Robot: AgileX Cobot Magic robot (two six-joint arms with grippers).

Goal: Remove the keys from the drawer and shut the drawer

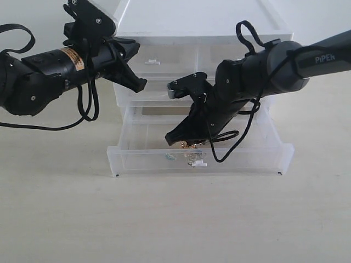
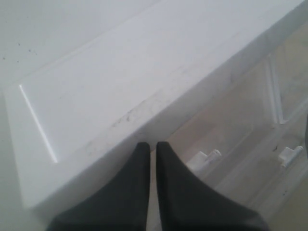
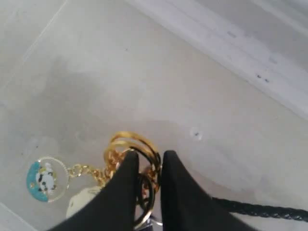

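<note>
Right gripper (image 1: 173, 138) is down inside the open drawer (image 1: 142, 160), tips low over the floor. The wrist view tells it best. The two black fingers (image 3: 126, 187) are nearly together, and the gold rings of the keys (image 3: 129, 142) sit right at their tips. One ring passes through the narrow gap between the pads, and the jaws are still closing on the keys. The rest of the bunch bulges out just ahead of the tips. A thin gold chain trails off to one side of the jaws and ends at the round charm (image 3: 45, 179), teal with a black-and-white figure, lying flat on the drawer floor clear of the fingers.

From the exterior view the keys (image 1: 190, 145) show as a gold glint just beside the right gripper's tips, inside the front wall. The drawer's tab (image 1: 198, 163) is just in front of them, on the outside of that wall. The drawer is pulled well out from the unit (image 1: 181, 22).

Left gripper (image 1: 140, 83) is up high, well apart from the keys, with its tips in front of the upper tiers. Its wrist view shows the gripper (image 2: 152, 150) with jaws drawn together, only a sliver of gap and nothing in it. The unit's white top (image 2: 96, 96) lies straight ahead of the tips, and a small drawer tab (image 2: 208, 158) is off to one side of them.
</note>
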